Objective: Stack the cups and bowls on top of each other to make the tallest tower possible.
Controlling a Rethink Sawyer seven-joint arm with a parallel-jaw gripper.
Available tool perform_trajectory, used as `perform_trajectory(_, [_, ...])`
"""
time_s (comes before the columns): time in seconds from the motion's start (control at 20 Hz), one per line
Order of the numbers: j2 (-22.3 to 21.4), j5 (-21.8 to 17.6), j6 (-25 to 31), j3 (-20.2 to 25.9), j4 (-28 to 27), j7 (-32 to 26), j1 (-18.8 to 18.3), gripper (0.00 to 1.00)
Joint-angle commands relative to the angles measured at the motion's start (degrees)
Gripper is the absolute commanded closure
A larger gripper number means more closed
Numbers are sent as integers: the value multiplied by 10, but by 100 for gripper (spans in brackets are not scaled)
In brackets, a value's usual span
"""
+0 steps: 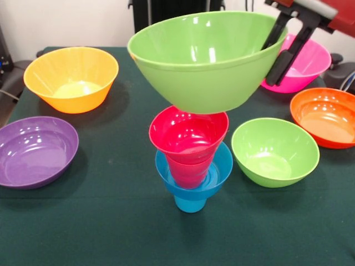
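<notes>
Lowest at centre frame, the tower (190, 166) stands on the worktop (111, 233): sky-blue cup (189, 203), blue bowl (219, 166), then a red cup (188, 173) and red bowl (188, 134). Above it hangs a lime bowl (202, 61), its right rim clamped in the pincer (287, 45). Another lime bowl (274, 151) sits right of the tower.

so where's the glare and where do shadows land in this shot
Front view: bright streaks of glare sit on the inner wall of the raised green bowl and on the purple bowl; soft shadows fall on the green tablecloth beside the yellow-orange bowl and the purple one; the gripper clamps the raised bowl's rim.
</notes>
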Motion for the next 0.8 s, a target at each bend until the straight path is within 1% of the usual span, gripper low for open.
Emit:
perform_trajectory(0.05, [-16,-58,-33,72,80,-71,3,100])
perform_trajectory(0.45, [-20,-73,-46,85,91,-66,2,100])
perform_trajectory(0.8, [-16,-84,-59,94,89,-61,-2,100])
